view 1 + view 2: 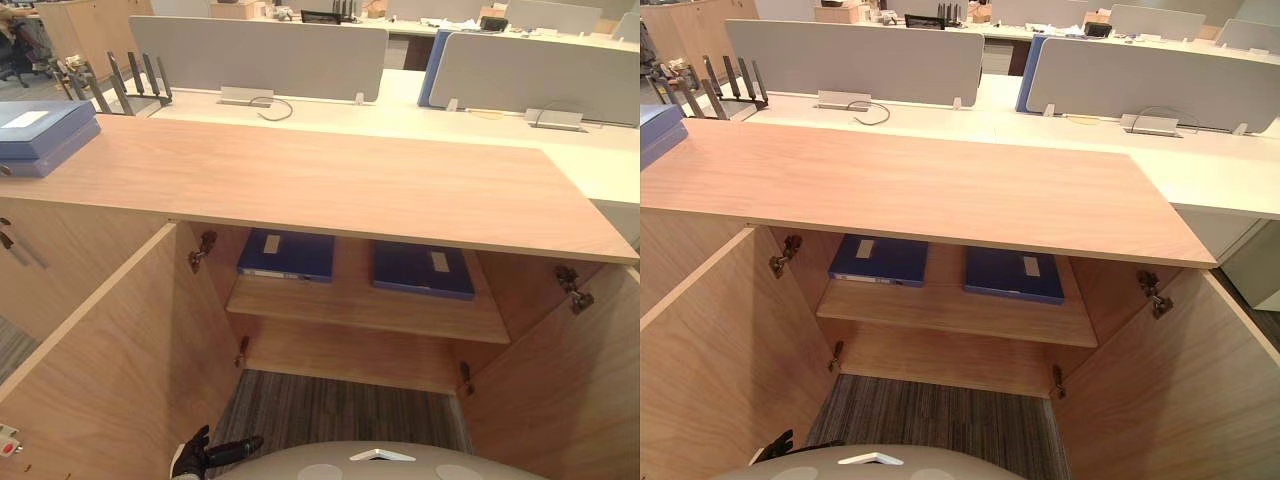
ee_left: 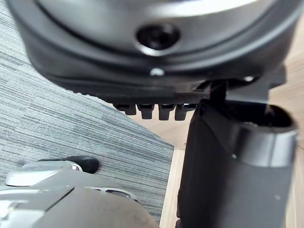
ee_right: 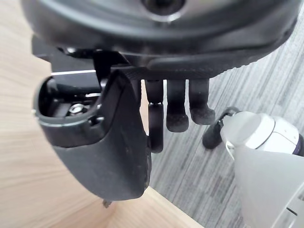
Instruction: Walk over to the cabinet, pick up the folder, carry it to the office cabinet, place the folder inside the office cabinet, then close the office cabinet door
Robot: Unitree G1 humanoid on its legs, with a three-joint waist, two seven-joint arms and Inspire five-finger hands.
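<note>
I'm standing square in front of the office cabinet with both of its doors swung wide towards me: the left door and the right door. Inside, on the upper shelf, two dark blue folders lie flat side by side with a gap between them. The left folder and the right folder each carry a pale label on top. Below the shelf I see the cabinet floor, and nearer to me the grey striped carpet.

My left hand hangs low at the near left by the left door, its fingers loose and holding nothing. My right hand hangs beside the wood of the right door, its fingers relaxed and empty too.

On the cabinet top, at the far left edge, two grey-blue box files lie stacked flat. Beyond them stands a dark file rack, and grey desk partitions run across the far side
</note>
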